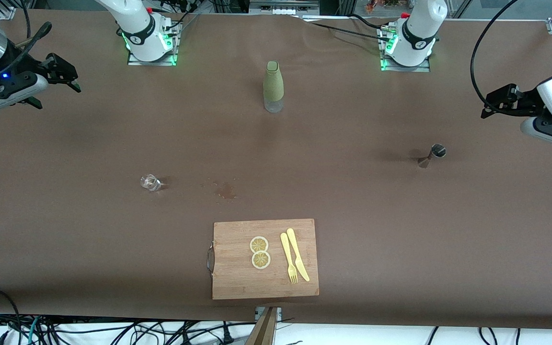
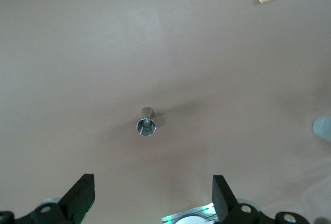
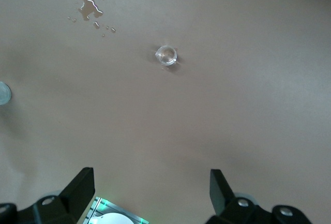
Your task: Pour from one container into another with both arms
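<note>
The left gripper (image 1: 491, 103) hangs in the air above the brown table cover (image 1: 89, 225) at the left arm's end of the table, and its two black fingers (image 2: 80, 195) stand wide apart with nothing between them. In the left wrist view the small silvery metal jigger (image 2: 146, 122), shaped like an hourglass, stands upright on the cover ahead of these fingertips, about in line with the gap between them but well apart from them; in the front view the same jigger (image 1: 433, 155) is nearer to the front camera than the gripper is. The right gripper (image 1: 67, 76) is also up in the air, above the right arm's end of the table, and its black fingers (image 3: 83, 188) are spread apart and hold nothing. The tiny clear faceted glass tumbler (image 3: 166, 55) stands on the cover ahead of these fingertips, well apart from them, and near it lies a small wet spill (image 3: 89, 8). In the front view the tumbler (image 1: 150, 182) is between the right gripper and this spill (image 1: 226, 190). A tall bottle with a green sleeve (image 1: 273, 86) stands between the two arm bases. A wooden cutting board (image 1: 237, 282) near the front edge carries two lemon slices (image 1: 259, 252), a yellow fork (image 1: 289, 258) and a yellow knife (image 1: 297, 254).
</note>
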Available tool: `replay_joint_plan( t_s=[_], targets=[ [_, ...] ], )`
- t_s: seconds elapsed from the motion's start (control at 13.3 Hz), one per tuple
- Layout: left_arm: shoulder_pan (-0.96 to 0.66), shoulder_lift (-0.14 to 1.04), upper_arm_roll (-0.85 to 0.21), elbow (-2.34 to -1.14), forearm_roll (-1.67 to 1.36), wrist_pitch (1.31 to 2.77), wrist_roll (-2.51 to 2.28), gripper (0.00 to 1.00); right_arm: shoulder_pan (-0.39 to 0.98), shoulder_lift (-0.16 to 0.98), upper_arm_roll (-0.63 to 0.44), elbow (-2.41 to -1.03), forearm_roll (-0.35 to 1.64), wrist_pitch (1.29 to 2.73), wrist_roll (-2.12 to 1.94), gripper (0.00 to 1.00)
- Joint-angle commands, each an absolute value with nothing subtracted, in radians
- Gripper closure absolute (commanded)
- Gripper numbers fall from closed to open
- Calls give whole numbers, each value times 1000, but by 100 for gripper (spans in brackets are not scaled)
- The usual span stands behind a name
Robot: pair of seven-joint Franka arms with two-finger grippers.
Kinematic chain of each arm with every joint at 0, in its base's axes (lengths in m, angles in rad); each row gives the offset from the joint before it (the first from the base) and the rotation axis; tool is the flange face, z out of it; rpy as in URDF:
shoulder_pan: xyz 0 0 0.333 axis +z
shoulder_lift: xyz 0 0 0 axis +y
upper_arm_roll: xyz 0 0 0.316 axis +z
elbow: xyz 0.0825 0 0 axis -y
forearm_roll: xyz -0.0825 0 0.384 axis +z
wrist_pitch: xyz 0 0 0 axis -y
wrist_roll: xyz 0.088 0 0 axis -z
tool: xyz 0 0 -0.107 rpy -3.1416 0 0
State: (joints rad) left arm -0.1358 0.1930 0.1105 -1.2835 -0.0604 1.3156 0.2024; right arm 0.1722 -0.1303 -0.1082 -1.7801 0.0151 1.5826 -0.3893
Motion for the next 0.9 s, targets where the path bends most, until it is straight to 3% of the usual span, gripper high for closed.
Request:
replay_joint_plan(
  t_s=[0.0, 0.83],
  targets=[
    [-135, 180, 72, -1264, -38, 1313, 45, 0, 170, -152, -113, -1799, -2, 1591, -379, 1],
    [-138, 215, 23, -1241, -64, 1324, -12, 0, 170, -153, -112, -1805, -3, 1586, -379, 1]
  ],
)
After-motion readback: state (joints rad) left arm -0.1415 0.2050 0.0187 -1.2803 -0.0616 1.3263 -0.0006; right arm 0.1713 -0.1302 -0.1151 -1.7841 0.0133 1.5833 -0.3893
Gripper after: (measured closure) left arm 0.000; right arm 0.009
